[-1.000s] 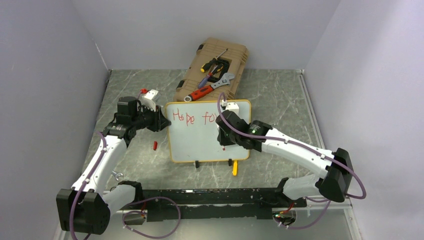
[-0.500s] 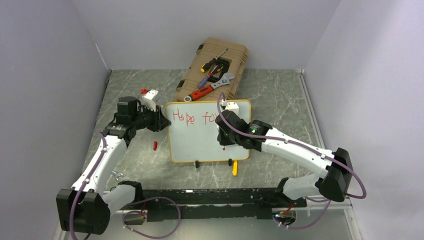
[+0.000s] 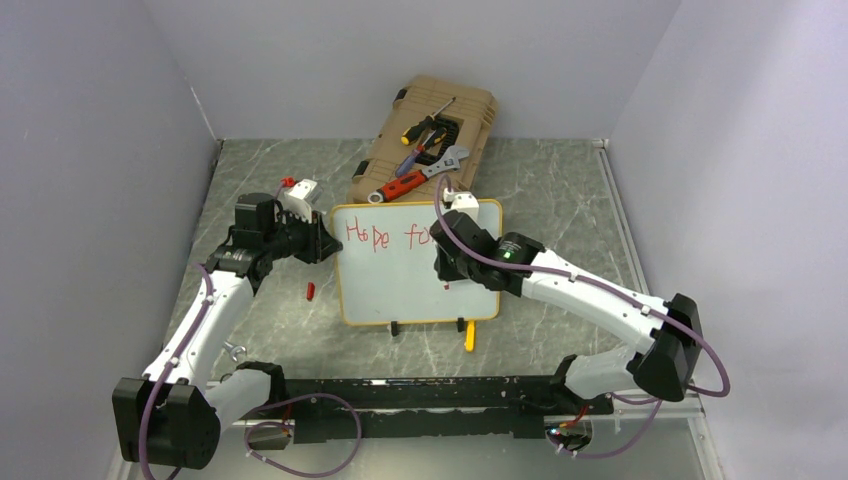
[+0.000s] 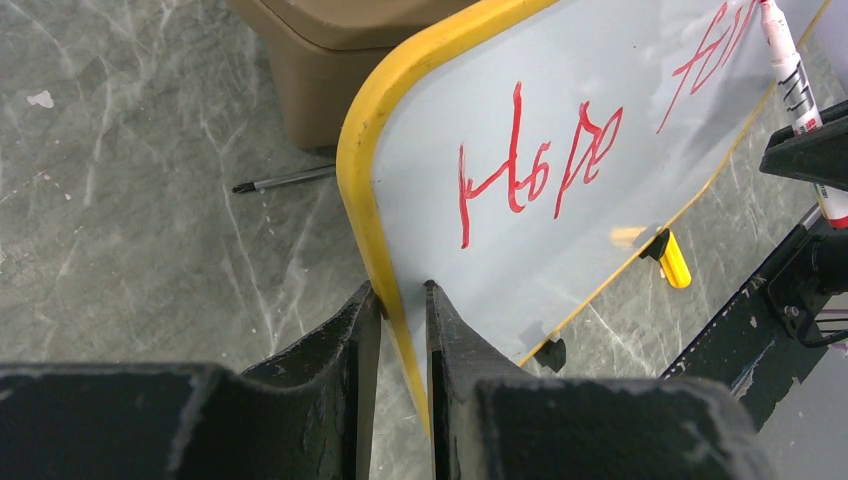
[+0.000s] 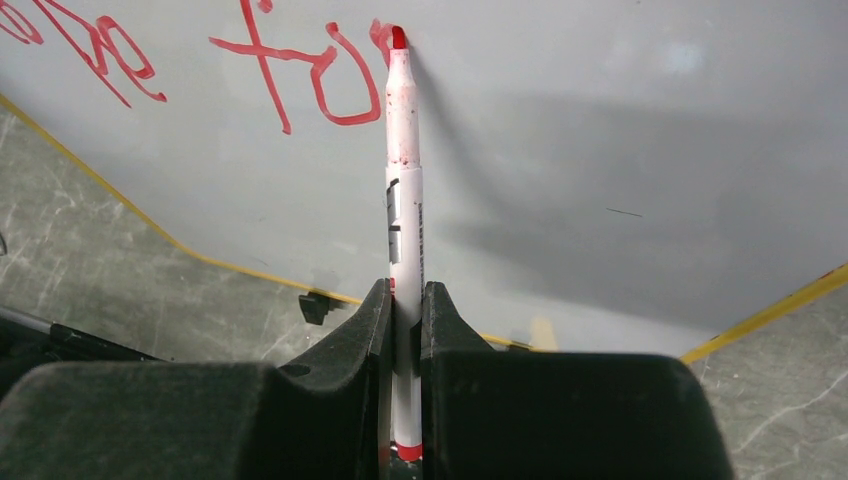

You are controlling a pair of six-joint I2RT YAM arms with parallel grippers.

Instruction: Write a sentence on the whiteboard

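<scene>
— Where's the whiteboard (image 3: 400, 285) sitting?
— Mid-table, just past the arm bases. Its long axis runs 9 to 3 o'clock, black feet on the near edge, written face turned toward the arms. A small yellow piece (image 3: 469, 337) lies by its 5 o'clock corner, and a small red piece (image 3: 310, 291) lies on the table (image 3: 560, 200) off 8 o'clock.
— And the hands?
— The left gripper (image 4: 400, 295) pinches the yellow frame at the 9 o'clock edge, one finger on each side. The right gripper (image 5: 405, 295) is clamped on a white marker (image 5: 403, 190). In the wrist view the marker's long axis points to 12 o'clock, red tip touching the board.
— The sentence (image 4: 540, 165)?
— Red, along the top: "Hope fo", with the tip at a short stroke just after the "o". A tan tool case (image 3: 425, 150) sits just behind the board, at 12 o'clock.
</scene>
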